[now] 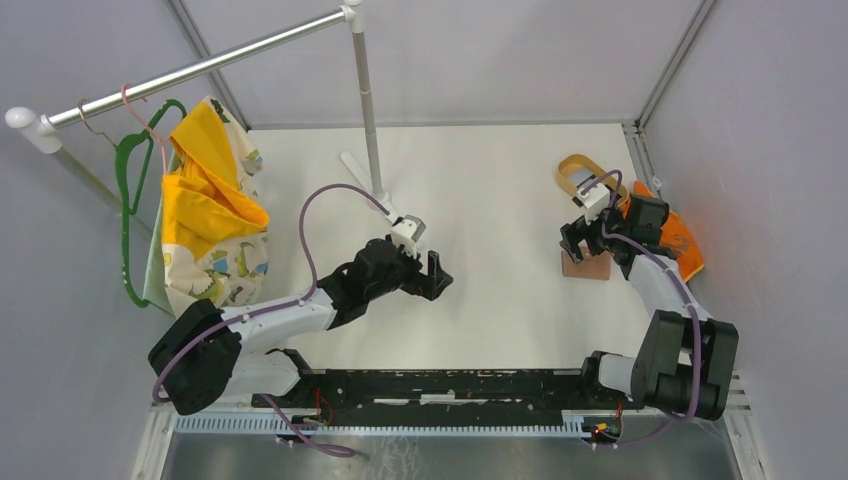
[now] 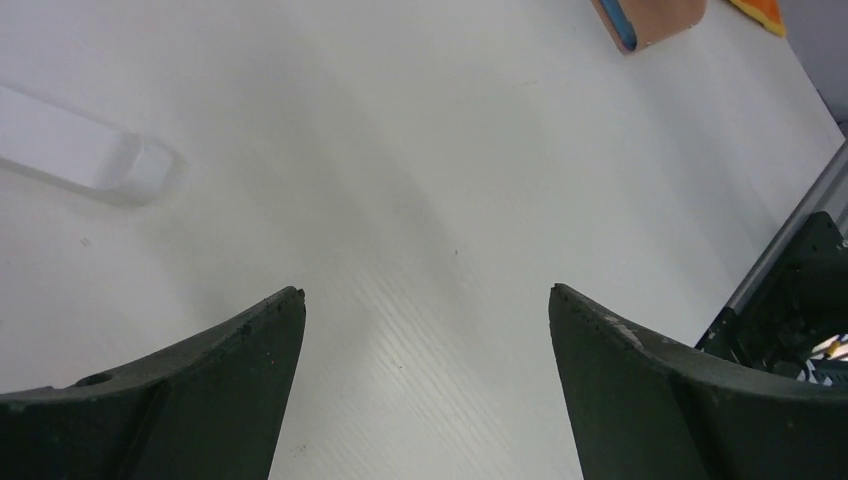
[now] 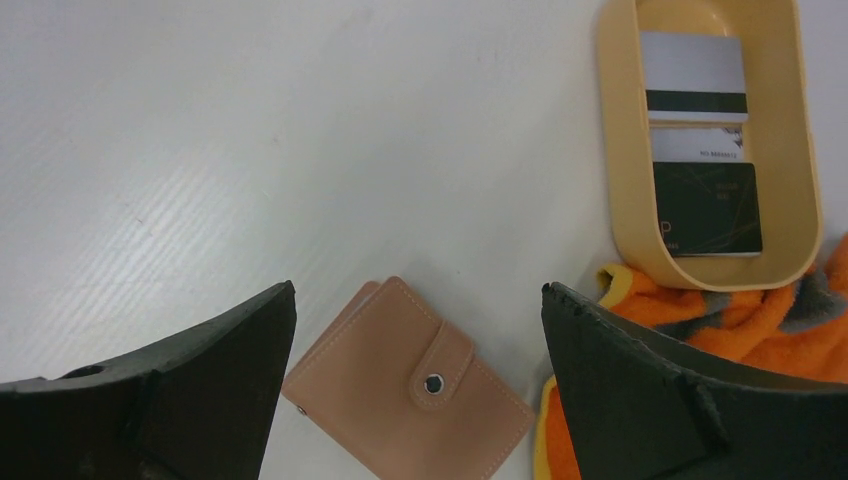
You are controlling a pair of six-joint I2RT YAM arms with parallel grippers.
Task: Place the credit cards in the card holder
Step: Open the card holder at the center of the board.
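under the right gripper (image 3: 418, 292), flat on the white table (image 3: 200, 150), lies the holder (image 3: 410, 395). it is folded shut with its tab snapped over the front, so we cannot see its slots. just beside its corner is an orange cloth (image 3: 770, 335), and past that sits a tan tray (image 3: 612, 150) whose near end rests against the cloth.

the cards (image 3: 708, 208) are all in that tray, laid end to end and overlapping. a white one with a dark stripe is at the far end, a black one is at the near end, and a pale one lies half covered between them. none that we can see has reached the holder, so we judge the task to be at its start.

the right fingers are spread wide with nothing between them, hanging over the holder and not the tray. that makes sense to us, since the snap must come undone before any card can go in. the left gripper (image 2: 427, 290) is likewise spread wide and empty. it is over bare table near the middle, well apart from the holder, which only shows at the top edge of its view. we take it to be kept free as the second hand, one to pin the leather while the other lifts the flap.

the cards may be awkward, as they are thin and lie flat inside a raised rim.

farther left are a rack foot (image 2: 90, 160), a green hanger (image 1: 130, 200) and a yellow garment (image 1: 210, 210), none of which the task needs.
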